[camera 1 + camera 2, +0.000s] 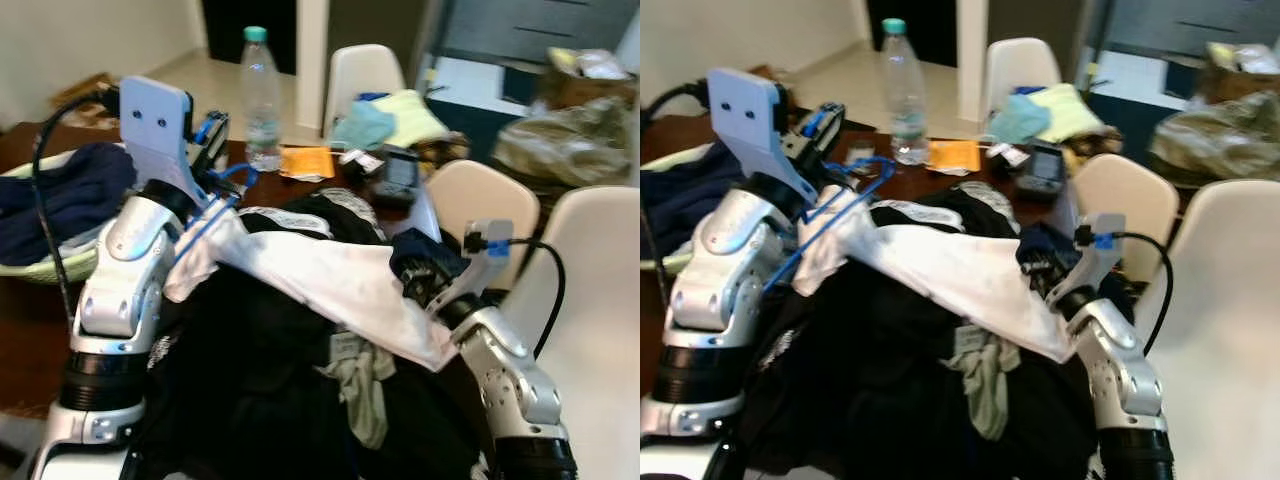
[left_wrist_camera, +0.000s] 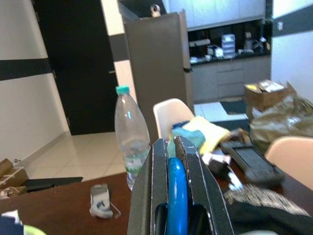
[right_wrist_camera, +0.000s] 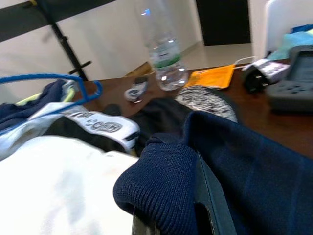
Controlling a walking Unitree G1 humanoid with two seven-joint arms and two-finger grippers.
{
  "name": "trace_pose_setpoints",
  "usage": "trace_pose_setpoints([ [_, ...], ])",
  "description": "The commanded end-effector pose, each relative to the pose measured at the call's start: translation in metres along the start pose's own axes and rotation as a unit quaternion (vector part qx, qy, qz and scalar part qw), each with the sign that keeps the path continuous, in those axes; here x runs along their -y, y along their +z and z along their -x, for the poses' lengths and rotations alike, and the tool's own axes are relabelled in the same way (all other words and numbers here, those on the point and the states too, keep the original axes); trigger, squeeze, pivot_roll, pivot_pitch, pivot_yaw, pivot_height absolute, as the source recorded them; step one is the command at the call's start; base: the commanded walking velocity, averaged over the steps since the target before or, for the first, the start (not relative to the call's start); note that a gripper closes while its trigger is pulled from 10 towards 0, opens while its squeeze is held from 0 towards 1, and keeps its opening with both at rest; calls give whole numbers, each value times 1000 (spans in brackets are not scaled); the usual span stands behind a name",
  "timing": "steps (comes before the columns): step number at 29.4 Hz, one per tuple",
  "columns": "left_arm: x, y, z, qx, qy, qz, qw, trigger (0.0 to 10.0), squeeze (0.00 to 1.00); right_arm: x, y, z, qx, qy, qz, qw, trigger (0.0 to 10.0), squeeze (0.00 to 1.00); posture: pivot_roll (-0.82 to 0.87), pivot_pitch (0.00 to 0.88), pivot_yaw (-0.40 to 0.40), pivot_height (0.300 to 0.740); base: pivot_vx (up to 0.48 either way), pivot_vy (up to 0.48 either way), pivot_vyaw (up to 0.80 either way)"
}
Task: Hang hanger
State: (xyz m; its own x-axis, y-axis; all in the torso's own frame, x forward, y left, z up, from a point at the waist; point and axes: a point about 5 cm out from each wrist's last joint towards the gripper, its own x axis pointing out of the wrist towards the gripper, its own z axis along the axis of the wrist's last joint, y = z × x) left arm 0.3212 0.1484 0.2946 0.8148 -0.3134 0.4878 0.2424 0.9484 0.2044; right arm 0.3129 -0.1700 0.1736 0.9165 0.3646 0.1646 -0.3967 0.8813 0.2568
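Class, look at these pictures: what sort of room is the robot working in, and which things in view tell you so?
Probably a home dining area opening onto a kitchen: a dark wooden table ringed by white chairs, heaped with clothes beside a water bottle, and kitchen cabinets behind.

Dark brown wooden table (image 1: 20,310), with white moulded chairs (image 1: 365,72) ranged along its far and right sides. Pale tiled floor (image 2: 93,156) beyond, cream walls, a black doorway (image 2: 78,63) and a tall grey cabinet (image 2: 156,58). Farther back, a lit kitchen counter (image 2: 230,73) with grey drawers.
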Motion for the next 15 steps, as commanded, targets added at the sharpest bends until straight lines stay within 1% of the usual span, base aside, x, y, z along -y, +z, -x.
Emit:
trace_pose_setpoints([
  [1,10,-3,3,-6,-15,12,1000,10000,0,-3,2,-3,9,11,5,1000,10000,0,86,81,-38,740,0,0,788],
  [2,15,-8,7,-17,-17,15,1000,10000,0,-3,4,-4,11,11,6,1000,10000,0,88,81,-39,740,0,0,788],
  [3,15,-8,7,-17,-17,15,1000,10000,0,-3,4,-4,11,11,6,1000,10000,0,88,81,-39,740,0,0,788],
  [4,18,-13,10,-27,-15,17,999,10000,0,-2,7,-6,16,10,10,1000,10000,0,89,80,-40,740,0,0,788],
  [5,19,-17,13,-38,-10,15,999,10000,0,-1,13,-10,24,10,18,1000,10000,0,92,79,-40,740,0,0,788],
  [8,19,-17,13,-38,-10,15,999,10000,0,-1,13,-10,24,10,18,1000,10000,0,92,79,-40,740,0,0,788],
  [9,18,-20,15,-45,-5,8,999,10000,0,1,23,-16,39,9,26,999,10000,0,95,79,-41,740,0,0,788],
  [10,18,-20,15,-45,-5,8,999,10000,0,1,23,-16,39,9,26,999,10000,0,95,79,-41,740,0,0,788],
  [11,15,-21,15,-49,1,1,999,10000,0,3,39,-25,61,10,39,997,10000,0,102,74,-42,740,0,0,788],
  [12,15,-21,15,-49,1,1,999,10000,0,3,39,-25,61,10,39,997,10000,0,102,74,-42,740,0,0,788],
  [13,13,-22,15,-51,8,-7,999,10000,0,3,62,-34,93,14,51,994,10000,0,104,71,-42,740,0,0,788],
  [14,13,-22,15,-51,8,-7,999,10000,0,3,62,-34,93,14,51,994,10000,0,104,71,-42,740,0,0,788],
  [15,10,-21,15,-51,14,-13,998,10000,0,-1,101,-46,147,26,62,987,10000,0,107,70,-41,740,0,0,781],
])
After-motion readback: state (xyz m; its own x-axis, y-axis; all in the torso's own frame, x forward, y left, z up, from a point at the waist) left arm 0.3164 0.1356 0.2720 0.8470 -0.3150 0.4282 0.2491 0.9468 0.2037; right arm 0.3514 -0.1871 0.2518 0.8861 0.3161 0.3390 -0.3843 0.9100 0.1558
